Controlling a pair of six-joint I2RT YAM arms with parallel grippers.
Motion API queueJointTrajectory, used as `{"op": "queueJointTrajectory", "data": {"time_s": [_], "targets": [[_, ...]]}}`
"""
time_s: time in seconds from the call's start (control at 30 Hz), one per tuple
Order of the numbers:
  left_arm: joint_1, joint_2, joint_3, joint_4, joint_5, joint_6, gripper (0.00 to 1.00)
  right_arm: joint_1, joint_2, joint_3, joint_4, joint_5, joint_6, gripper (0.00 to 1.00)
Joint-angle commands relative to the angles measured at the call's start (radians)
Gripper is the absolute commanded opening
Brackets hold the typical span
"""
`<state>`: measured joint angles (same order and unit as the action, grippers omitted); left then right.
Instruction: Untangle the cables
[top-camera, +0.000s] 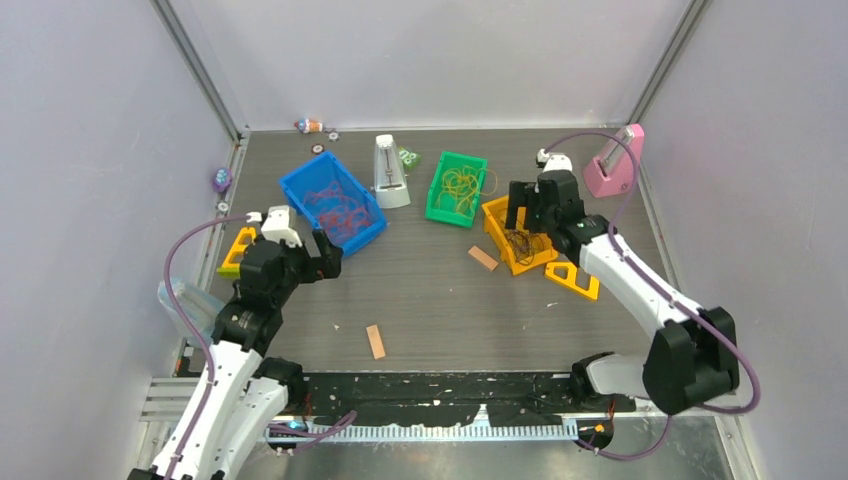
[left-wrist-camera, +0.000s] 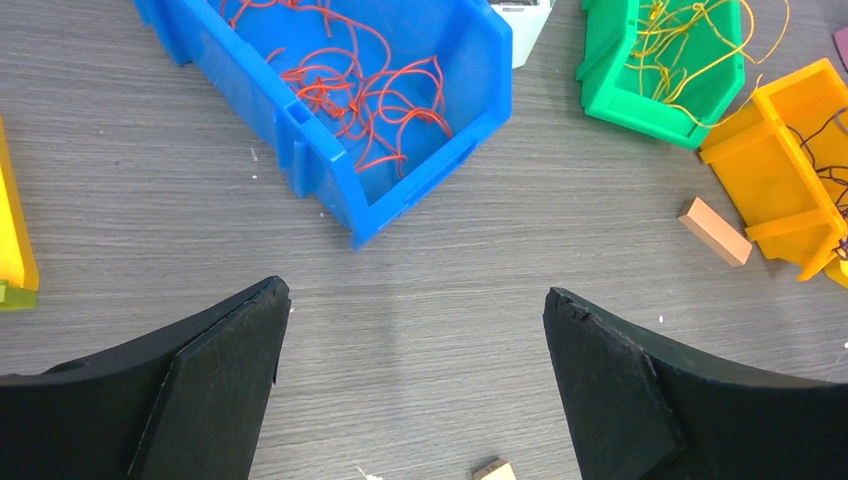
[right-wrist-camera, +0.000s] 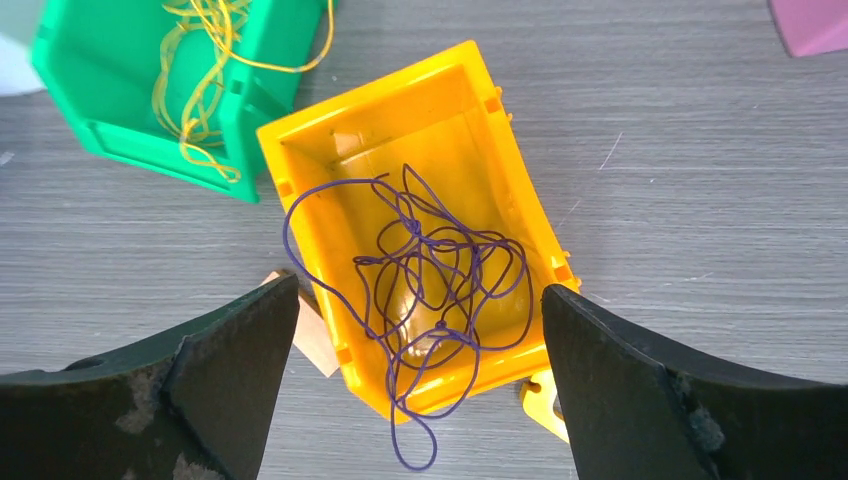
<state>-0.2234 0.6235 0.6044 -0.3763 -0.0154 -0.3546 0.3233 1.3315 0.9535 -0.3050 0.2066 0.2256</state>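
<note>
Right fingers (right-wrist-camera: 230, 370) stand wide apart, holding nothing, over the yellow-orange plastic bin (right-wrist-camera: 450, 110), where thin dark purple cables (right-wrist-camera: 440, 270) lie loosely tangled, one loop hanging over its rim onto the grey wood-grain worktop (right-wrist-camera: 680, 200). Left fingers (left-wrist-camera: 210, 390) likewise wide open and empty, near the blue plastic bin (left-wrist-camera: 480, 60) of red-orange cables (left-wrist-camera: 340, 95). Yellow cables (right-wrist-camera: 200, 80) lie in the green plastic bin (right-wrist-camera: 90, 140).

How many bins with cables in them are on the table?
3: blue bin, left, with red cables; green bin, back middle, yellow cables; orange bin, right, purple cables. None seem hidden.
</note>
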Motion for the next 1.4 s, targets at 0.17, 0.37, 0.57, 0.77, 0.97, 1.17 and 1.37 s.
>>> {"op": "queueJointTrajectory", "data": {"time_s": [0.17,0.37,0.57,0.77,0.97,1.17,1.37], "targets": [[-0.004,-0.116,-0.138,0.204,-0.048,0.075,1.00,-0.002,-0.328,-0.174,0.197,0.030,-0.020,0.95],[-0.004,-0.177,-0.250,0.324,-0.125,0.142,1.00,-0.002,-0.558,-0.403,0.434,0.028,-0.060,0.96],[-0.002,-0.200,-0.382,0.518,-0.193,0.188,0.99,-0.002,-0.728,-0.660,0.674,0.106,-0.158,0.97],[0.005,-0.090,-0.463,0.733,-0.280,0.285,1.00,-0.003,-0.646,-0.761,0.832,0.259,-0.322,0.98],[0.096,0.147,-0.568,1.115,-0.260,0.328,0.98,-0.031,-0.254,-0.937,1.530,0.358,-0.390,0.93],[0.153,0.355,-0.528,1.334,-0.151,0.350,0.97,-0.072,-0.022,-0.893,1.690,0.298,-0.398,0.92],[0.159,0.627,-0.542,1.642,-0.162,0.406,0.98,-0.145,0.049,-0.795,1.551,0.245,-0.342,0.95]]}}
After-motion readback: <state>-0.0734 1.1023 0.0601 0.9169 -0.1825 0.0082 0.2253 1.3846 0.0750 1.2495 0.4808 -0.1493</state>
